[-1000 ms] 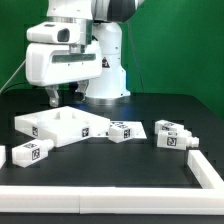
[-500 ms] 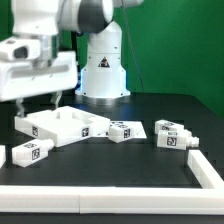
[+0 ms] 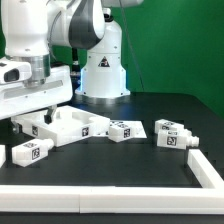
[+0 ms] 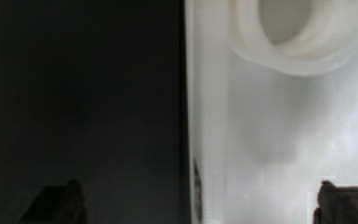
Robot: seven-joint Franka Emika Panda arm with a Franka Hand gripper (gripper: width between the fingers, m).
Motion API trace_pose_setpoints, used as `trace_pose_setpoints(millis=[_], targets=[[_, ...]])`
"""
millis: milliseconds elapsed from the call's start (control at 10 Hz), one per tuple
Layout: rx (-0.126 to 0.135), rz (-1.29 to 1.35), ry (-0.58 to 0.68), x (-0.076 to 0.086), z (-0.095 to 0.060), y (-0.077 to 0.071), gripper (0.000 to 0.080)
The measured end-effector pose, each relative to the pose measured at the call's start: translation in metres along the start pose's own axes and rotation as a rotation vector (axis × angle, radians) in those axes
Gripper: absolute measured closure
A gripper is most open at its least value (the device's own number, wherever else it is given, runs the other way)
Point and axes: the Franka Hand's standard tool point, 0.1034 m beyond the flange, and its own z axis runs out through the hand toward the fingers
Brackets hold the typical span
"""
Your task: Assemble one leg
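Several legs lie on the black table: one leg [image 3: 28, 153] at the exterior view's left front, one [image 3: 122, 131] in the middle, and a pair [image 3: 172, 136] at the right. My gripper [image 3: 32, 118] hangs low over the left corner of the large flat white square piece [image 3: 62, 125]. It is open and empty. In the wrist view the gripper [image 4: 204, 205] has its dark fingertips [image 4: 60, 202] wide apart. They straddle the straight edge of the white piece [image 4: 274, 130], whose round recess [image 4: 300, 40] shows. No leg shows in the wrist view.
A white rail [image 3: 40, 200] runs along the front of the table and another white bar [image 3: 206, 170] lies at the right front. The robot's base [image 3: 103, 75] stands behind the parts. The black table [image 4: 78, 100] fills half the wrist view.
The gripper has swung toward the exterior view's left and come down close over the left corner of the large white piece. The parts have not moved.
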Motion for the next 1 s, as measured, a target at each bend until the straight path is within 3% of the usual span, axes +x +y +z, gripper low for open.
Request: trace_pose_setpoints(millis=[200,300,500,600,700,800,1000], targets=[[-0.044,-0.011,0.017,0.0024,0.0068,0.0078,0.015],[-0.1,-0.012,0.041,0.0021,0.0097,0.0085,0.015],[-0.098,-0.007,0.041,-0.0008,0.0113,0.0075,0.015],[-0.098,-0.007,0.04,-0.0008,0.0115,0.0072,0.0239],[-0.097,-0.007,0.04,-0.001,0.0117,0.007,0.0239],[-0.097,-0.007,0.04,-0.001,0.0117,0.007,0.0456],[-0.096,-0.007,0.04,-0.0011,0.012,0.0066,0.0723]])
